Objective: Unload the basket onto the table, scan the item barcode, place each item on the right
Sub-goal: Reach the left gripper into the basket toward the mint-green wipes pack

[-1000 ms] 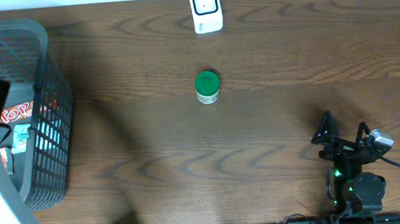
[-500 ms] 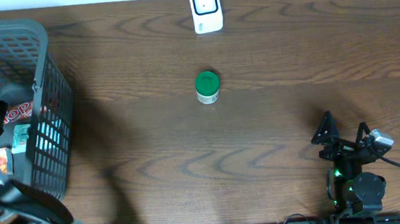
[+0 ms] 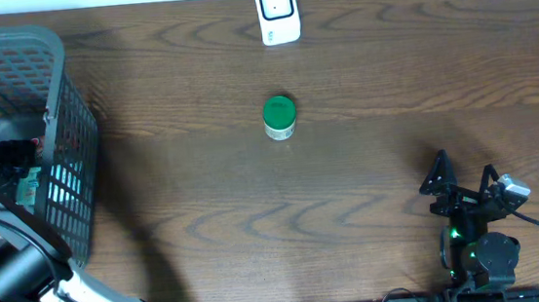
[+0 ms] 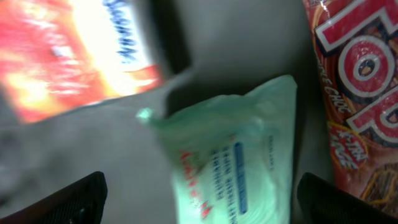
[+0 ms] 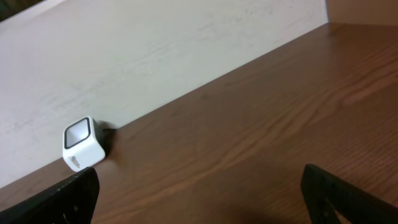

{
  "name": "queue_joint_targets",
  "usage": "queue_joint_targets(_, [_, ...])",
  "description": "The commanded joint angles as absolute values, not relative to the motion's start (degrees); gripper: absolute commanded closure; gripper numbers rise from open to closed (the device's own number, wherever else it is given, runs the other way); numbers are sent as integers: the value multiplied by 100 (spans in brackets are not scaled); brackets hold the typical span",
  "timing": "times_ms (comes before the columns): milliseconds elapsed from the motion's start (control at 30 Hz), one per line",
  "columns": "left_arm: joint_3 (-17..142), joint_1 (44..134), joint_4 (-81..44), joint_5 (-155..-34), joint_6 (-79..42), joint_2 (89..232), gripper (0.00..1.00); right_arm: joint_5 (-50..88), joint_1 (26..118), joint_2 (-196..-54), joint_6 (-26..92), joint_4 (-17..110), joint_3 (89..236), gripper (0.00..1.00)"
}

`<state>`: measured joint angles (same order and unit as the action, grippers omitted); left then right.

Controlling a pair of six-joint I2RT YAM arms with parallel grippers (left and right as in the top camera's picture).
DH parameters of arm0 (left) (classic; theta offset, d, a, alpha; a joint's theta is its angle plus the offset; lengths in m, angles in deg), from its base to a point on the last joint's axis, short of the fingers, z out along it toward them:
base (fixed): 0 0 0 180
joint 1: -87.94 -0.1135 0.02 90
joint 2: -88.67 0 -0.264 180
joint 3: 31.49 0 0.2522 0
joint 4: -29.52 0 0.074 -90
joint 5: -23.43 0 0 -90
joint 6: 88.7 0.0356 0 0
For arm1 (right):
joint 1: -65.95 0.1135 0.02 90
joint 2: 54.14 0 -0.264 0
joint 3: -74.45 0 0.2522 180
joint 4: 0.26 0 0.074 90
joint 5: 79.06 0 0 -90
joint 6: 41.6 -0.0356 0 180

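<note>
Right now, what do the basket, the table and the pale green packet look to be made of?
Basket: probably moulded grey plastic, matt; its walls are an even open grid.
Table: wood or a wood-look laminate, brown with flowing grain lines, slight sheen.
Pale green packet: thin soft plastic film, creased and faintly glossy.

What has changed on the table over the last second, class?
The left claw, open, moved down into the basket to hang over a pale green packet; nothing was taken hold of. The right claw, green jar and white scanner stayed put.
</note>
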<state>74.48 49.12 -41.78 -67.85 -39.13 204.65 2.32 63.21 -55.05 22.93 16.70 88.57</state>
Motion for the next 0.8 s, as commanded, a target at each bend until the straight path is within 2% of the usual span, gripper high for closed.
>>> queue_joint_targets(0, [7419, 4964, -4075, -7259, -3843, 20717, 2, 223, 6380, -5488, 2253, 1692, 8853, 1])
queue_joint_targets(200, [7327, 5108, -4047, -7298, -3840, 20992, 0, 223, 6380, -5488, 2253, 1692, 8853, 1])
queue_joint_targets(233, [7282, 5121, -4045, -7298, -3843, 21008, 9, 221, 6380, -5488, 2251, 1692, 8853, 1])
queue_joint_targets(300, [7181, 5141, -4042, -7261, -3843, 21010, 32, 223, 6380, -5488, 2253, 1692, 8853, 1])
queue_joint_targets(467, [7163, 5126, -4289, -6763, -3838, 20984, 55, 223, 6380, -5488, 2253, 1692, 8853, 1])
queue_joint_targets(500, [7170, 5100, -4396, -6496, -3816, 20944, 64, 223, 6380, -5488, 2253, 1692, 8853, 1])
queue_joint_targets(600, [7251, 5006, -4519, -6299, -3679, 20800, 68, 223, 6380, -5488, 2253, 1694, 8853, 1])
queue_joint_targets(700, [7465, 4848, -4702, -6299, -3668, 20511, 80, 223, 6380, -5488, 2253, 1692, 8853, 1])
queue_joint_targets(767, [7609, 4741, -4772, -6313, -3668, 20199, 80, 223, 6380, -5488, 2253, 1692, 8853, 1])
